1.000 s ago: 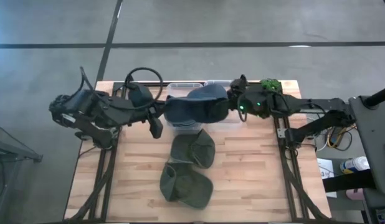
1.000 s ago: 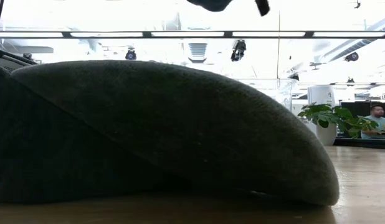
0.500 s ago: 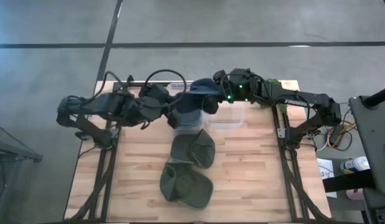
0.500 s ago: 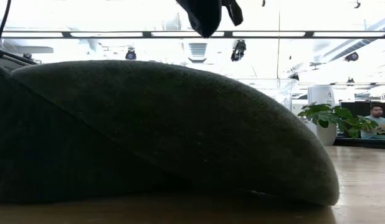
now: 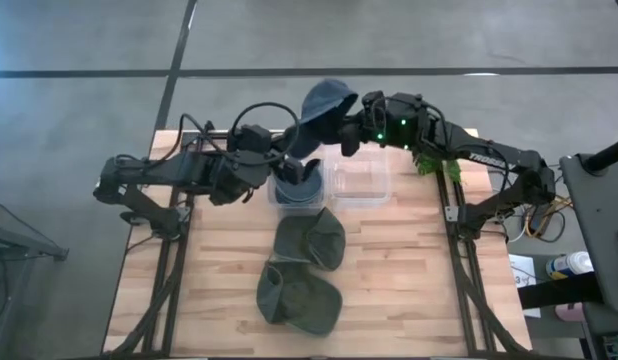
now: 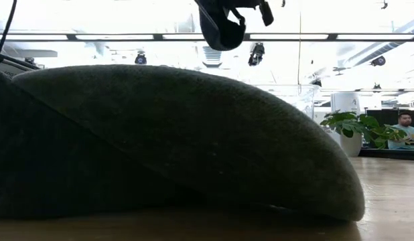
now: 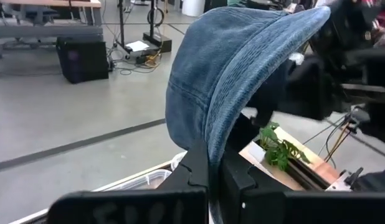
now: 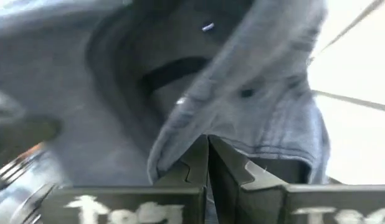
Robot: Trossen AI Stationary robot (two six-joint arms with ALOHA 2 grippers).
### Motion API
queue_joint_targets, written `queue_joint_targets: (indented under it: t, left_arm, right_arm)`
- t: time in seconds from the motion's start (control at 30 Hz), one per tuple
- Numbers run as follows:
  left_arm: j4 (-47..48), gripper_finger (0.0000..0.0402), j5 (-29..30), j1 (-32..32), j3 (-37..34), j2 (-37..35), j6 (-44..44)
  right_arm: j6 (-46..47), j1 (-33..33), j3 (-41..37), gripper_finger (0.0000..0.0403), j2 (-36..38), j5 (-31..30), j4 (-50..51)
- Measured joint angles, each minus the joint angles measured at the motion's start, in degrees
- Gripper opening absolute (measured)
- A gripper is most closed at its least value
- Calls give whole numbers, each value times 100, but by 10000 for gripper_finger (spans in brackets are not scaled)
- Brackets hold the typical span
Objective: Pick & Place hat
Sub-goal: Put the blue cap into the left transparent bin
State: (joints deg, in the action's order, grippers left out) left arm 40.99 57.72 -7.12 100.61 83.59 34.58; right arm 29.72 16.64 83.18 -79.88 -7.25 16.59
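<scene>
Denim-blue, the soft baseball cap (image 5: 322, 105) hangs above the clear plastic bins (image 5: 359, 180) at the wooden counter's (image 5: 409, 280) far edge, the left pincer clamped on its brim and the right pincer on the rear edge of its crown; uneven pulling could tear it free.

Ceiling lights (image 6: 193, 37) glare in the low view; the right wrist view is motion-blurred.
</scene>
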Motion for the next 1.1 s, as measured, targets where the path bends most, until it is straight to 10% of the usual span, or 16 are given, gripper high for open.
queue_joint_targets:
  t: [1.1]
  left_arm:
    - [-789, 7, -808, 358, -953, -45, 1959]
  right_arm:
    - [-143, 326, -13, 9, -472, 890, -284]
